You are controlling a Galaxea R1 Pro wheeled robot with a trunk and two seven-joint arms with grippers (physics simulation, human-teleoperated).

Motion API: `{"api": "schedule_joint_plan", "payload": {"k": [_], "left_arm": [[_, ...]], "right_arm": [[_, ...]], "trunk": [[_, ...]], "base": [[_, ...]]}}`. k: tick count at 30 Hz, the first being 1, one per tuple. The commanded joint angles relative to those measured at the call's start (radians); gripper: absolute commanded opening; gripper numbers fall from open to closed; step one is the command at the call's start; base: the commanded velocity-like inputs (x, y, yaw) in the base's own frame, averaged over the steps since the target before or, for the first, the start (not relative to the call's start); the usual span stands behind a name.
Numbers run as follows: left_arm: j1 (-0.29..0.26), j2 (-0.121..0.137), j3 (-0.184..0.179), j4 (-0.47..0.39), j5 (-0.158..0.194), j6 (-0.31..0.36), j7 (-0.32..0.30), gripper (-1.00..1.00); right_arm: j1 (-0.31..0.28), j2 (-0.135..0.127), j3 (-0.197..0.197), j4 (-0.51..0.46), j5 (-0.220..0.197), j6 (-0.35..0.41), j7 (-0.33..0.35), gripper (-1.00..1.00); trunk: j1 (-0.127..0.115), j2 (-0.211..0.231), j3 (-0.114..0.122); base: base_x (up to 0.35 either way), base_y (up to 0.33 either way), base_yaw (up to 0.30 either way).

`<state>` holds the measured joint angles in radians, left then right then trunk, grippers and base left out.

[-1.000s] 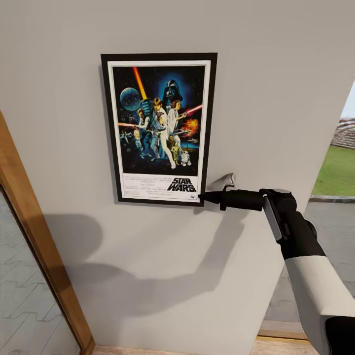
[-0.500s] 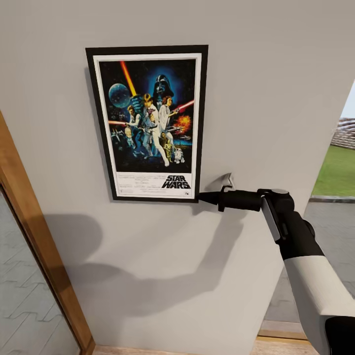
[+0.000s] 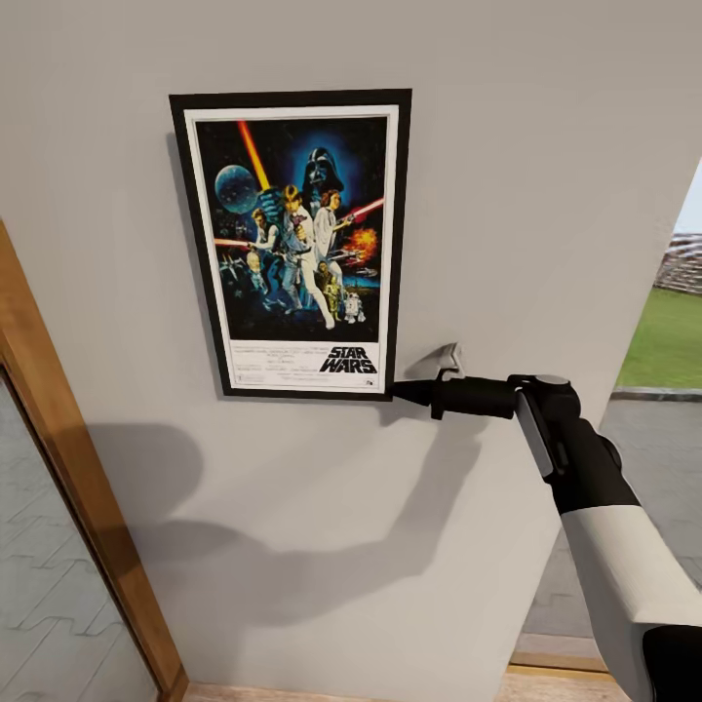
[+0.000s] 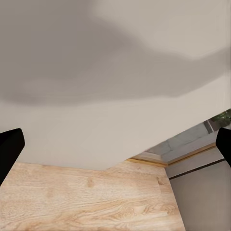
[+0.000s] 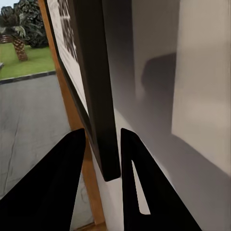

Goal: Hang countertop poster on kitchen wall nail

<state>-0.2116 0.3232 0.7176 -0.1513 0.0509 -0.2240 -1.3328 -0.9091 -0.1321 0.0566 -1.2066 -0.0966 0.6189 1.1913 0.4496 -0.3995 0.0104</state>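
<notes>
Against the wall (image 3: 546, 146), poster (image 3: 292, 234), corner between right end effector (image 5: 103, 159) fingers

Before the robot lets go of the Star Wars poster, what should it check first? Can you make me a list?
1. Poster up against the wall: ok, it sits flat and upright in the head view.
2. Poster hooked on a nail: cannot tell, no nail is visible behind the frame.
3. Right gripper holding the poster: ok, its fingers pinch the frame's lower corner.
4. Poster straight: ok, its edges look nearly level.
5. Left gripper out of the way: ok, it is open and points at the wall and wooden floor, away from the poster.
</notes>
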Motion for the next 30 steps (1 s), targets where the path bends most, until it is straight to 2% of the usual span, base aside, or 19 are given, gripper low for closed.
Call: {"api": "schedule_joint_plan", "payload": {"k": [1, 10, 11, 30], "left_arm": [[0.000, 0.000, -0.004, 0.001, 0.006, -0.006, -0.002, 1.00], [0.000, 0.000, -0.004, 0.001, 0.006, -0.006, -0.001, 1.00], [0.000, 0.000, -0.004, 0.001, 0.006, -0.006, -0.001, 1.00], [0.000, 0.005, -0.004, 0.001, 0.006, -0.006, -0.001, 1.00]], "right_arm": [[0.000, -0.001, -0.025, 0.001, -0.011, 0.066, -0.001, -1.00], [0.000, -0.001, -0.025, 0.002, -0.011, 0.065, -0.001, -1.00], [0.001, -0.001, -0.026, 0.002, -0.011, 0.065, -0.001, 1.00], [0.000, -0.001, -0.029, 0.002, -0.017, 0.065, -0.001, 1.00]], "trunk": [[0.000, -0.001, -0.001], [0.000, -0.001, -0.001], [0.000, -0.001, -0.001], [0.000, -0.001, -0.001]], "base": [[0.000, 0.000, 0.000], [0.000, 0.000, 0.000], [0.000, 0.000, 0.000], [0.000, 0.000, 0.000]]}}
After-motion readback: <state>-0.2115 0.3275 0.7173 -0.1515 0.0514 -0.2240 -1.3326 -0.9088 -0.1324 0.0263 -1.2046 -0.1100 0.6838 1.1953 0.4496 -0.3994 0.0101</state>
